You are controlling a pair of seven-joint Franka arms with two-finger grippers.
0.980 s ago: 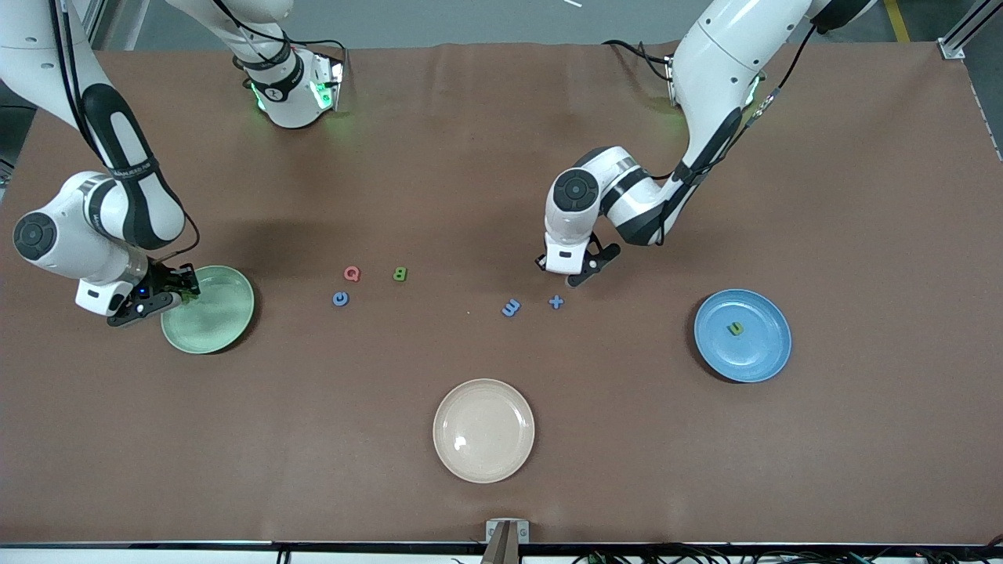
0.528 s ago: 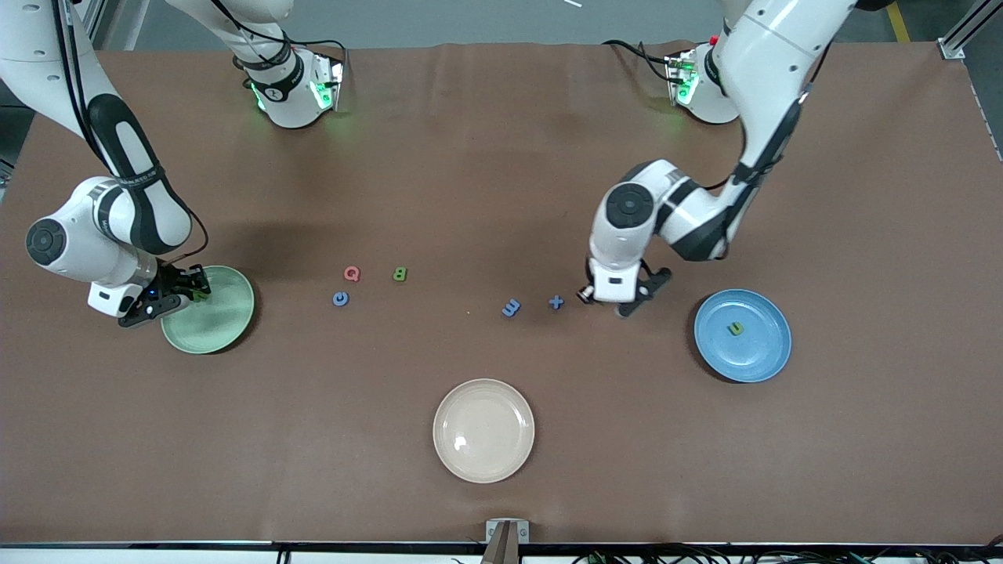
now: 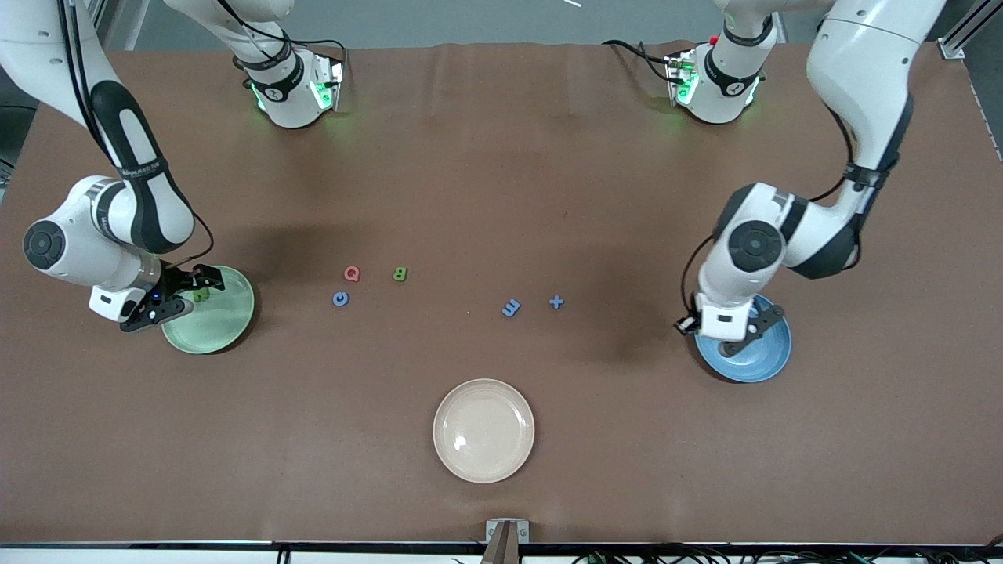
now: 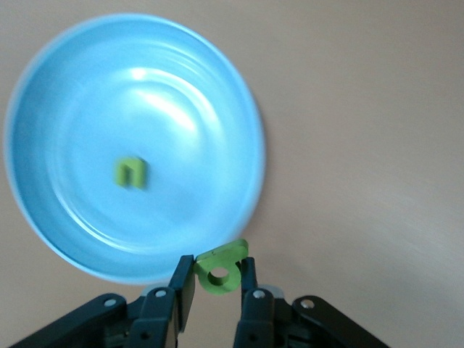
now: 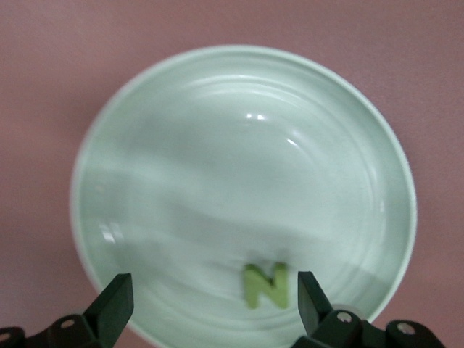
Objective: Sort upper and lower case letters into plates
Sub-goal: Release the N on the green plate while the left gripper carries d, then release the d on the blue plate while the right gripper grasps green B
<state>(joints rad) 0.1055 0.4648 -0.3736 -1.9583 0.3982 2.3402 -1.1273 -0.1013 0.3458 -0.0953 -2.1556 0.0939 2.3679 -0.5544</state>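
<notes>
We log the sort as partly done. On the brown surface (image 3: 501, 157) stand three round shallow plates of equal size. The pale green plate (image 3: 227, 329) sits toward the right arm's end and holds one green capital N (image 5: 265, 285). The blue plate (image 4: 87, 87) sits toward the left arm's end and holds one green lowercase n (image 4: 131, 172). The cream-beige plate (image 3: 483, 430), nearest the front camera, holds nothing and looks to be no part of the sort.

The right pincer (image 5: 210, 301) hangs low over the green plate with its fingers spread wide and nothing between them; the N lies free in the plate beneath. The left pincer (image 4: 216, 290) is over the rim of the blue plate, clamped on a small green letter piece (image 4: 220, 268) with a round hole; which letter it is we cannot tell.

Left to do, by our judgement: release the held piece, then four pieces loose mid-surface: a red Q (image 3: 352, 273), a green B (image 3: 400, 273), a blue round letter (image 3: 340, 298) just nearer the camera than the Q, and a blue m-like letter (image 3: 511, 308). A blue plus sign (image 3: 555, 301) beside it is no letter.
</notes>
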